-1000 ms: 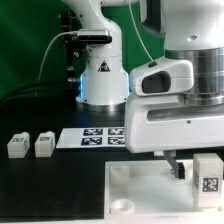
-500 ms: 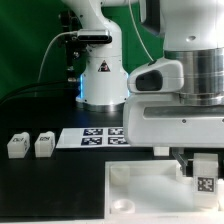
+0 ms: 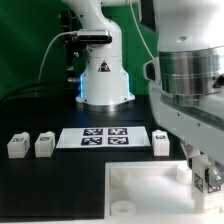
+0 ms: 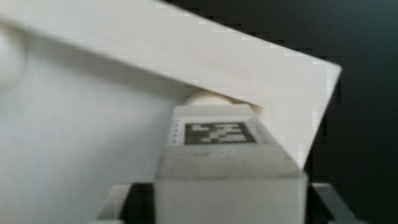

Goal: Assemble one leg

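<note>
Gripper (image 3: 207,172) clamping small white plastic tagged leg (image 4: 221,150), holding it upright at 4 o'clock of exterior view, over corner of large white square panel (image 3: 140,190) lying on black counter (image 3: 60,185). Three more white legs (image 3: 16,146) (image 3: 43,145) (image 3: 160,141) and flat marker board (image 3: 105,136) resting along 9-to-3 line.

Exterior view: low, close to the black surface (image 3: 60,185), facing the arm's base (image 3: 103,80) at upper centre; wrist housing fills the frame's right side, very near the lens. Marker board (image 3: 103,137) mid-frame, two spare legs (image 3: 16,146) at left. Wrist view: looks along the claw, tight close-up. Shared: the white panel (image 3: 150,195) (image 4: 89,110) and the tagged leg (image 3: 209,180) (image 4: 221,140), lower right in exterior, centre-bottom in wrist.
</note>
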Tool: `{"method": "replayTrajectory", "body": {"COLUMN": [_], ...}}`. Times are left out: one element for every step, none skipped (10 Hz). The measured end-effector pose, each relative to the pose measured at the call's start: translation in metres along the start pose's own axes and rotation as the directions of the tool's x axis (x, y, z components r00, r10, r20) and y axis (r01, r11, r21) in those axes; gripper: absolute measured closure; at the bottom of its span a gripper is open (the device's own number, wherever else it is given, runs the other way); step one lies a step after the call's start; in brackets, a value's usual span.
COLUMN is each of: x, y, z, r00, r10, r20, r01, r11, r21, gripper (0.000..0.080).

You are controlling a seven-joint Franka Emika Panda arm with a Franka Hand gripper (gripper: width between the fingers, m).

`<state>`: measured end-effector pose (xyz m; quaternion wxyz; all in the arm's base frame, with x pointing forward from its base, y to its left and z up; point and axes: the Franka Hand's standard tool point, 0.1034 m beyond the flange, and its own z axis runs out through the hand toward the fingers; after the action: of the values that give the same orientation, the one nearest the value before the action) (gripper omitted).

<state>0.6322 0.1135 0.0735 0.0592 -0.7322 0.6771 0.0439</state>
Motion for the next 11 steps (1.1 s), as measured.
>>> {"method": "replayTrajectory", "body": {"x": [0.000,0.000,0.000,-0.001,-0.003,-0.011,-0.017,-0.019,-0.018,-0.017,-0.017], "y": [0.001,0.001,0.001,0.001,0.002,0.005,0.006,0.005,0.005,0.005,0.005], "z": [0.001,0.001,0.001,0.001,0.002,0.004,0.002,-0.001,0.000,0.000,0.000], "r00": [0.996,0.994,0.994,0.996,1.000,0.996,0.981,0.922,0.870,0.806,0.752], "r10": [0.095,0.108,0.106,0.091,0.010,-0.085,-0.195,-0.386,-0.493,-0.591,-0.659], "r20": [-0.001,-0.001,-0.001,-0.001,-0.006,-0.013,-0.008,-0.014,-0.013,-0.009,-0.007], "r01": [-0.095,-0.108,-0.106,-0.091,-0.010,0.085,0.195,0.386,0.492,0.591,0.659], "r11": [0.996,0.994,0.994,0.996,1.000,0.996,0.980,0.922,0.870,0.806,0.751], "r21": [-0.001,-0.002,-0.002,-0.002,-0.005,-0.012,-0.026,-0.030,-0.033,-0.036,-0.037], "gripper": [0.0508,0.0508,0.0508,0.0419,0.0234,0.0234,0.0173,0.0157,0.0152,0.0152,0.0152]}}
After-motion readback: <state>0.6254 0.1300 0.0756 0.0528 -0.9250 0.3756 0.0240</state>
